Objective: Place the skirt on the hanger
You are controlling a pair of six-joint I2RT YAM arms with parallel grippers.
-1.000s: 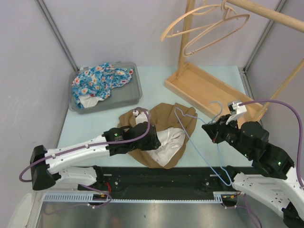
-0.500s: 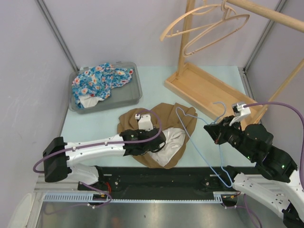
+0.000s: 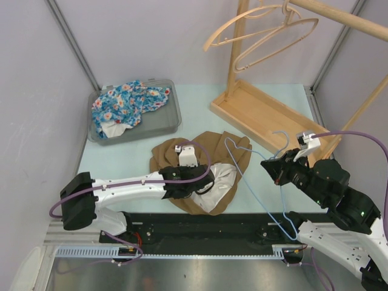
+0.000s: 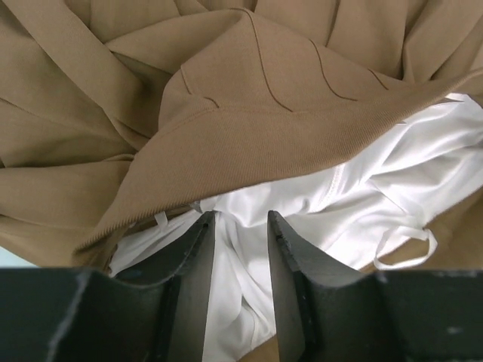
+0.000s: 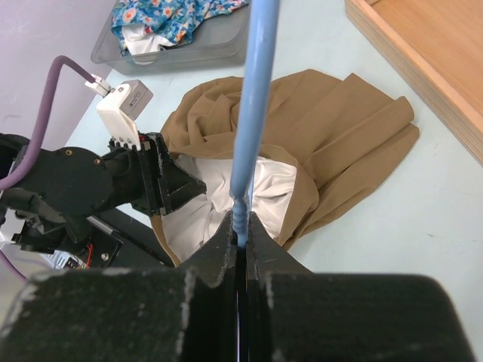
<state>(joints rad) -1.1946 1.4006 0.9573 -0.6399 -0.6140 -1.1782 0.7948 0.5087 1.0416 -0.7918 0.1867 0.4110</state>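
The tan skirt (image 3: pixel 206 148) lies crumpled on the table's middle, its white lining (image 3: pixel 219 179) turned out at the near side. My left gripper (image 3: pixel 203 185) is above that lining. In the left wrist view its jaws (image 4: pixel 241 222) stand apart, and a fold of lining (image 4: pixel 362 188) shows between them below the tan waistband (image 4: pixel 249 90). My right gripper (image 3: pixel 280 176) is shut on the thin blue wire hanger (image 3: pixel 257 182), which reaches over the skirt's right edge. The right wrist view shows the hanger wire (image 5: pixel 255 98) pinched between the fingers (image 5: pixel 241 226), above the skirt (image 5: pixel 332 136).
A grey tray (image 3: pixel 173 112) at the back left holds a floral garment (image 3: pixel 124 103). The wooden rack's base (image 3: pixel 267 112) stands at the back right, and wooden hangers (image 3: pixel 260 30) hang from its rail. A black rail (image 3: pixel 200 227) runs along the near edge.
My left arm has come down towards the white lining, and its jaws have narrowed above a fold. The right gripper and blue hanger have shifted slightly.
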